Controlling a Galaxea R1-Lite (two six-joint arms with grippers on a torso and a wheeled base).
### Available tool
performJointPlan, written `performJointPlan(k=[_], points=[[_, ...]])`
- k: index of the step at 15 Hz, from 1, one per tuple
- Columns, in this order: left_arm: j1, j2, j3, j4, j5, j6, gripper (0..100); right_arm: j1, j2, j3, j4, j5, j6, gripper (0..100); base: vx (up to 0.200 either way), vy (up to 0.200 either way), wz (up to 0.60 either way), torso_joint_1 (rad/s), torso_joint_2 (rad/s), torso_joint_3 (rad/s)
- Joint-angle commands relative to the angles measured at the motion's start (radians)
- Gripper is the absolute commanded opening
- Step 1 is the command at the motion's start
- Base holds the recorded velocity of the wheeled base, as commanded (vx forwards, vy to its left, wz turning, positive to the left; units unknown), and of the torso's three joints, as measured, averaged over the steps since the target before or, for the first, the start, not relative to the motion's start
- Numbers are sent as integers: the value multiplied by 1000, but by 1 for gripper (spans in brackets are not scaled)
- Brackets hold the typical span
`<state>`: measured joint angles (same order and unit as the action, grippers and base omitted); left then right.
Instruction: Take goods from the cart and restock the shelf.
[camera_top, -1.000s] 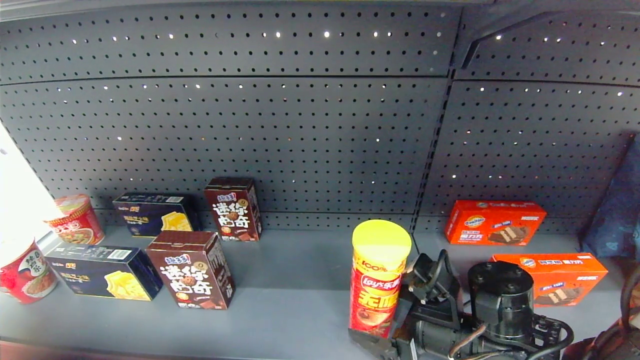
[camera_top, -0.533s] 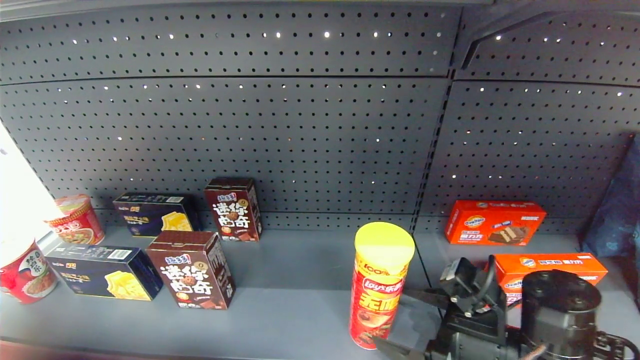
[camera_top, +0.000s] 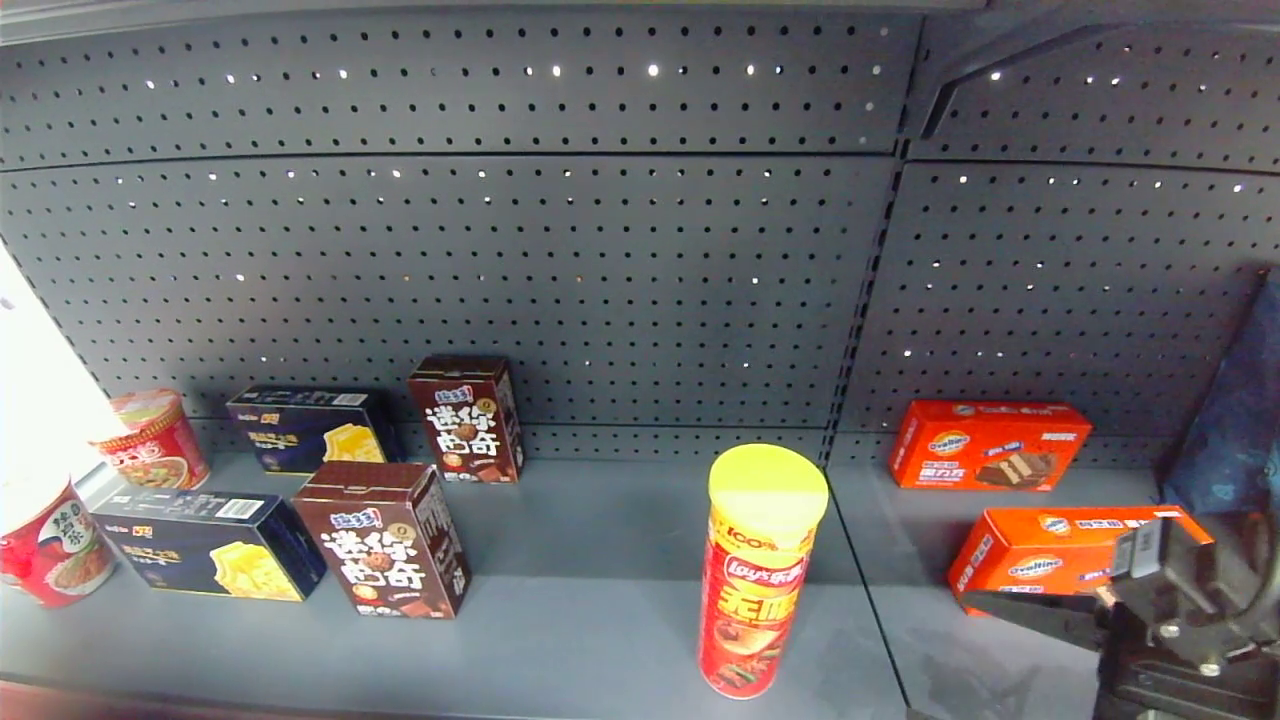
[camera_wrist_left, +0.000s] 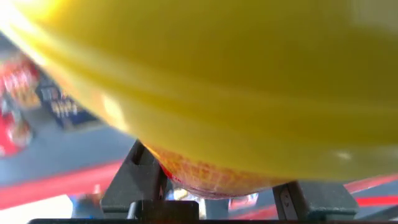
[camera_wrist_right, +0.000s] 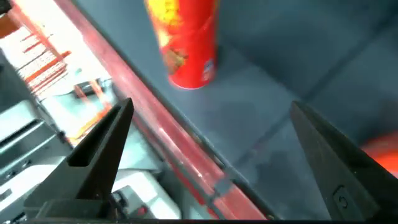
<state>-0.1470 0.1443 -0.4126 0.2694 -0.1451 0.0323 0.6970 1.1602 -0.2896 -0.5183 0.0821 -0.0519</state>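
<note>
Standing upright, long axis vertical, the red cylindrical chip canister with a yellow plastic lid (camera_top: 760, 590) is resting at the near edge of the grey metal shelf (camera_top: 600, 620). It is lying left of the right gripper (camera_wrist_right: 211, 106), clear of its widely spread fingers. The left gripper (camera_wrist_left: 214, 186) is clamping a second yellow-lidded canister (camera_wrist_left: 205, 81).

Head camera looks down onto the shelf (camera_top: 600, 620); the closer right wrist camera shares its red tube (camera_top: 762, 580).

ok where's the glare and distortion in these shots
Head view: white glare washes out the left edge above the cup noodles, and pegboard seams bow; left wrist view: the yellow-topped can looms against the lens; right wrist view: chips can evenly lit.
</note>
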Motion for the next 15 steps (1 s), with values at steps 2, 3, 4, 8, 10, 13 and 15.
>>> performJointPlan(k=[2,3,4,8,10,13,15], points=[[-11,290,-249,-6,-165,12,0,59,-297,-37,258,-190,-2,100,0,0,0,0,0,0],[-13,340,-264,-6,-199,14,0,76,-326,-13,241,-199,-3,100,0,0,0,0,0,0],[-13,379,-262,-7,-226,15,0,78,-340,-10,236,-205,-2,100,0,0,0,0,0,0],[-37,612,-265,-76,-350,86,0,70,-356,-2,233,-254,30,100,0,0,0,0,0,0],[-63,745,-270,-153,-367,87,0,72,-356,23,233,-252,52,100,0,0,0,0,0,0],[-146,1022,-365,-352,-372,90,0,72,-352,41,233,-252,76,100,0,0,0,0,0,0],[-172,1161,-442,-392,-384,95,0,70,-346,44,233,-252,84,100,0,0,0,0,0,0]])
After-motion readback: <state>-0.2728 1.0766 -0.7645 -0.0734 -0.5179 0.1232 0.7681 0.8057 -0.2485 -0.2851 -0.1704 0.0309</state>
